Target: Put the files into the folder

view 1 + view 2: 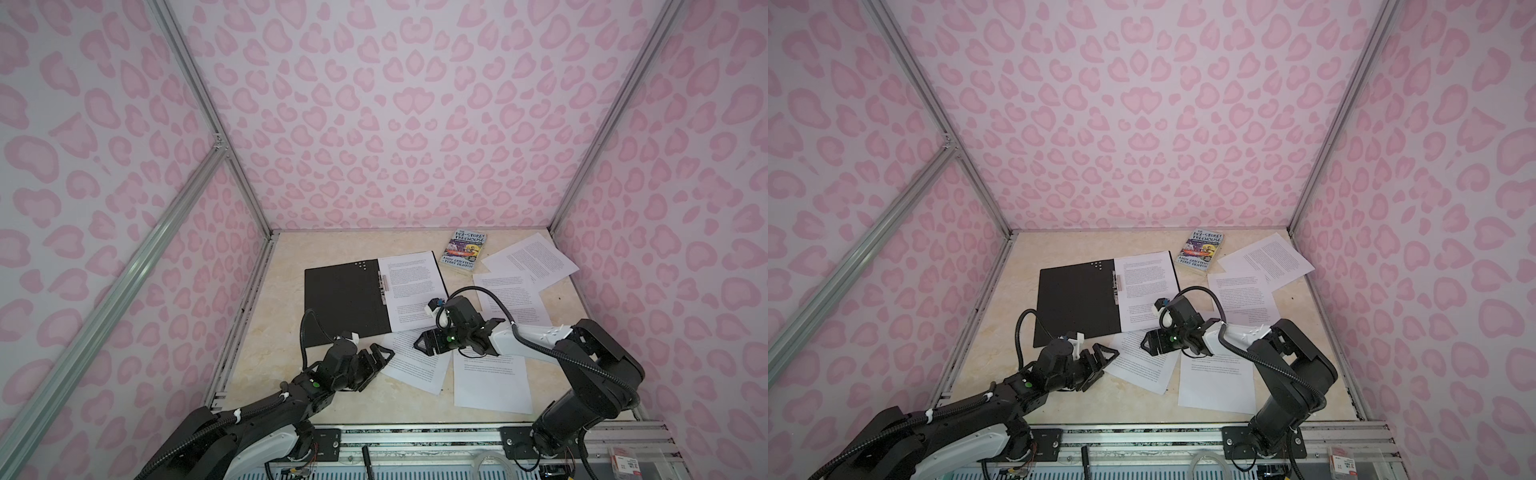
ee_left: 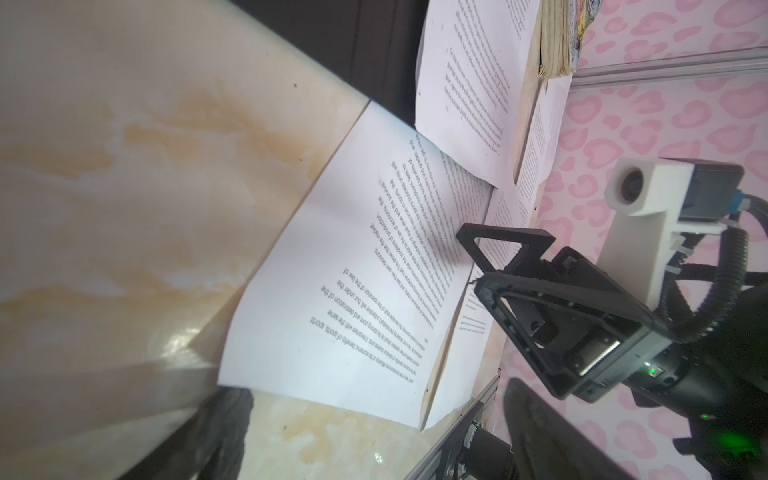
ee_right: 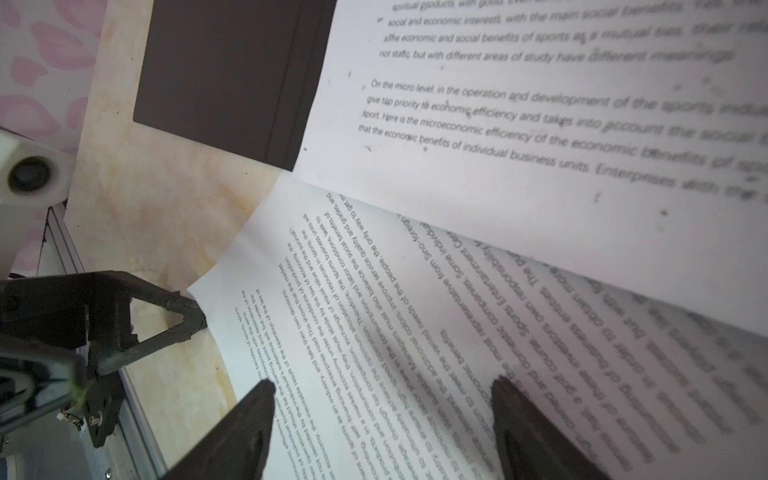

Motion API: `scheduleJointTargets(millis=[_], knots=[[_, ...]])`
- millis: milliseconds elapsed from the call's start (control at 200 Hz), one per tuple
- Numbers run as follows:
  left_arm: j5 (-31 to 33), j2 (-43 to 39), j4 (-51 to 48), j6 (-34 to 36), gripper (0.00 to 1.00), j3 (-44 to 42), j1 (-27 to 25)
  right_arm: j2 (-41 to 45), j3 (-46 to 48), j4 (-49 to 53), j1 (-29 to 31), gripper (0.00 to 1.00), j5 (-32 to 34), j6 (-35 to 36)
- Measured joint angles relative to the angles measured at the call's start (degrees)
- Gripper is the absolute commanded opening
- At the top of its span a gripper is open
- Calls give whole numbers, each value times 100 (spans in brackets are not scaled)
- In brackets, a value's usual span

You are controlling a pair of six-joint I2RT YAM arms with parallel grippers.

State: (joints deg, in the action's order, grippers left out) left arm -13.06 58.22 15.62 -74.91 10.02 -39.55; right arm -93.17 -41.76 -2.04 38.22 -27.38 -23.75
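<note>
Two spread, empty finger pairs hang at a white printed paper sheet.
Left fingers near its corner, right fingers above.

An open, flat black folder lies centre-left, with a white printed paper sheet on its right half. Nearer, the left gripper and right gripper hover with jaws apart at a loose printed sheet.

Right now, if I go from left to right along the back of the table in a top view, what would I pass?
folder → sheet lying in it → book → corner sheet
</note>
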Motion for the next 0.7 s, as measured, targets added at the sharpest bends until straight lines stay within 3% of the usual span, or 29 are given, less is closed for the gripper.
scheduleJointTargets(millis=[500, 635, 700], knots=[[76, 511, 575, -22, 96, 83, -59, -7, -17, 17, 37, 82, -9, 2], [98, 579, 638, -20, 100, 114, -70, -7, -20, 20, 39, 82, -7, 4], [120, 619, 662, -22, 94, 146, -81, -7, -20, 20, 42, 82, -7, 20]])
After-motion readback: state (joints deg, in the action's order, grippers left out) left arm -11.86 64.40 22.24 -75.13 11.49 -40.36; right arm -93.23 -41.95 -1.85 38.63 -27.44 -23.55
